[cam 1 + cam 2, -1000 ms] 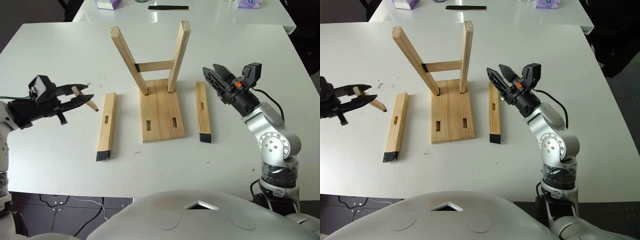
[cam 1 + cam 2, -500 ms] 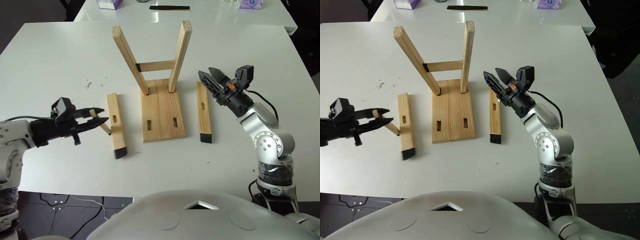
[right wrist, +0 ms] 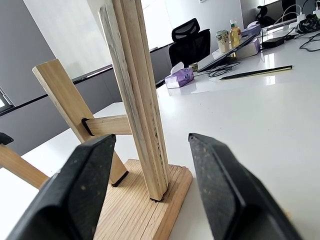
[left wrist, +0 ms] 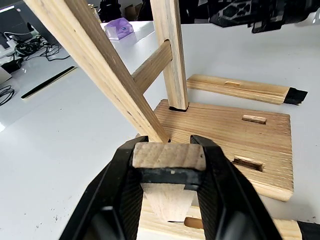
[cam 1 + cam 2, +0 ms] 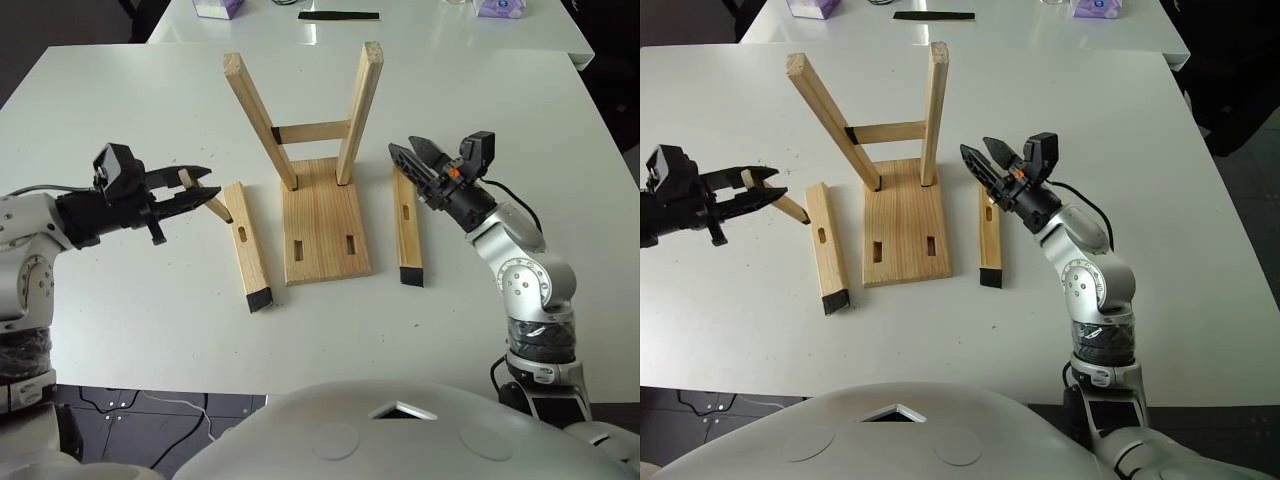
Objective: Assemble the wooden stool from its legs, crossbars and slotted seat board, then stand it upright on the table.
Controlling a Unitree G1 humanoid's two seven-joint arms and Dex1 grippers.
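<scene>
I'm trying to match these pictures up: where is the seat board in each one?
Left eye: board at centre, lying flat.
Right eye: board left of centre.
Left wrist: board just beyond the held crossbar.
Right wrist: board seen between the fingers.
Landmark: the two upright legs standing in it.

One seat board [image 5: 325, 235]. Four legs: left upright leg [image 5: 258, 120], right upright leg [image 5: 358, 110], left flat leg [image 5: 246, 245], right flat leg [image 5: 406, 235]. Two crossbars: fitted crossbar [image 5: 312, 131], loose crossbar [image 5: 213, 206] in left gripper [image 5: 205, 182] jaws. Two grippers with right gripper [image 5: 403, 150]. Two purple boxes, far left box [image 5: 218, 7], far right box [image 5: 497, 7].
</scene>
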